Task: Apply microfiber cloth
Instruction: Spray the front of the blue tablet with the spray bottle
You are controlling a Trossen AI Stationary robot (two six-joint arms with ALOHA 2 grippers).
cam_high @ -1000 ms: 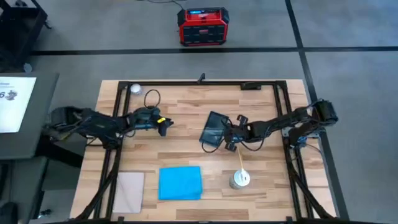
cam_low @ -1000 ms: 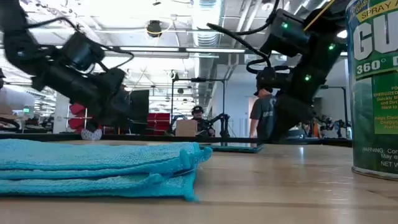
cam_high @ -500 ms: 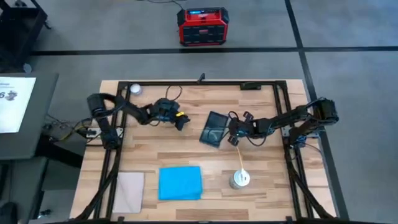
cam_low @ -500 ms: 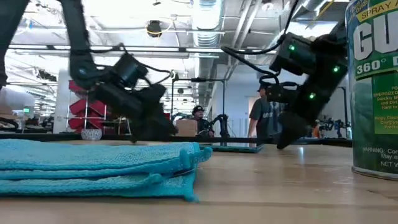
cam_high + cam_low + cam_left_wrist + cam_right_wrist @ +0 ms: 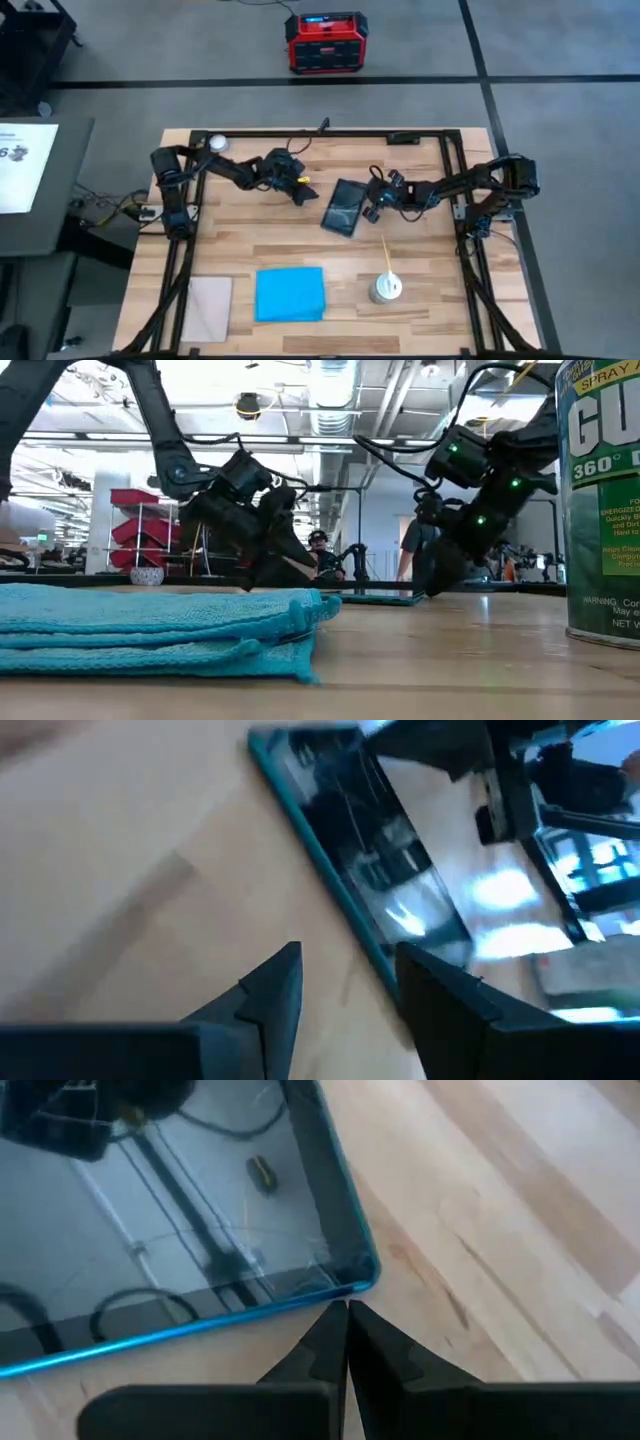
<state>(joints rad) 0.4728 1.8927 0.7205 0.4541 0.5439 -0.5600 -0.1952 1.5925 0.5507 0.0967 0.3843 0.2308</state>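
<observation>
The cloth (image 5: 290, 294) lies folded flat near the table's front edge, between a pale sheet (image 5: 207, 308) and a spray can (image 5: 385, 289), well apart from both arms; in the low view its terry folds (image 5: 160, 630) stack in soft layers. It looks light, limp and grippy rather than slick, so it would likely sag and unfold if lifted by one corner; pinching a folded edge or corner, through all layers, seems the surest hold. The left gripper (image 5: 303, 191) sits just beside the tablet (image 5: 346, 207) on its left, fingers (image 5: 268, 988) parted and holding nothing. The right gripper (image 5: 374, 205) is at the tablet's other side, fingers (image 5: 345, 1342) pressed together, empty, tips by the tablet's corner. The table (image 5: 440, 300) is bare pale wood planks in a black frame. Beyond it a workshop shows, a person (image 5: 418, 550) standing far back
</observation>
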